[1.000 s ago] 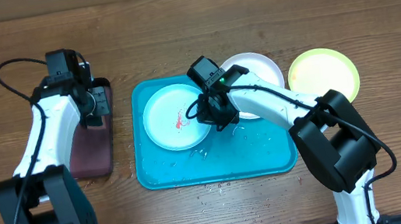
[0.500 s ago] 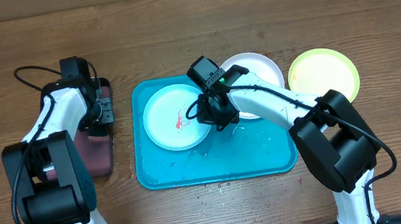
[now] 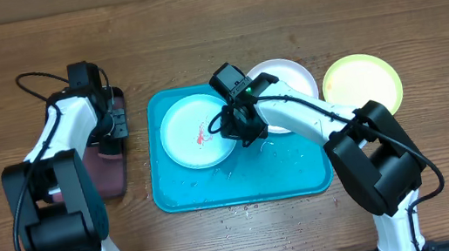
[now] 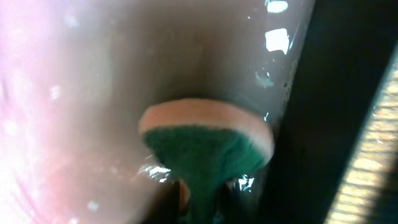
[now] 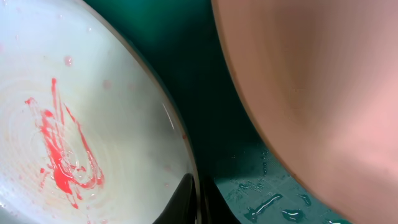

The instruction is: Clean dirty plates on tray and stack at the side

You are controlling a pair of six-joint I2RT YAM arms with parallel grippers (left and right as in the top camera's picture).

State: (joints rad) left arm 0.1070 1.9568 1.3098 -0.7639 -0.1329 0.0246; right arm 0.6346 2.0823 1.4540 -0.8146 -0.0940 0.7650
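Tray (image 3: 216, 193): turquoise, under the right pincer (image 3: 242, 127); wet, with droplets (image 3: 285, 148) just right of that pincer.
Light blue plate (image 3: 187, 139): in the tray, left of the right pincer; red smear (image 5: 62, 155) near the middle.
White plate (image 3: 293, 81): right of and beyond the right pincer, across the tray's far rim.
Lime-green plate (image 3: 361, 82): on the table, well right, off the tray.
Right pincer: closed, tips at the light blue plate's right rim; pinching it or not, cannot tell.
Dark tray (image 3: 104, 173): below the left pincer (image 3: 114, 123), glossy pinkish floor.
Sponge (image 4: 208, 149): green-faced, squeezed between the left pincer's jaws, over the dark tray.
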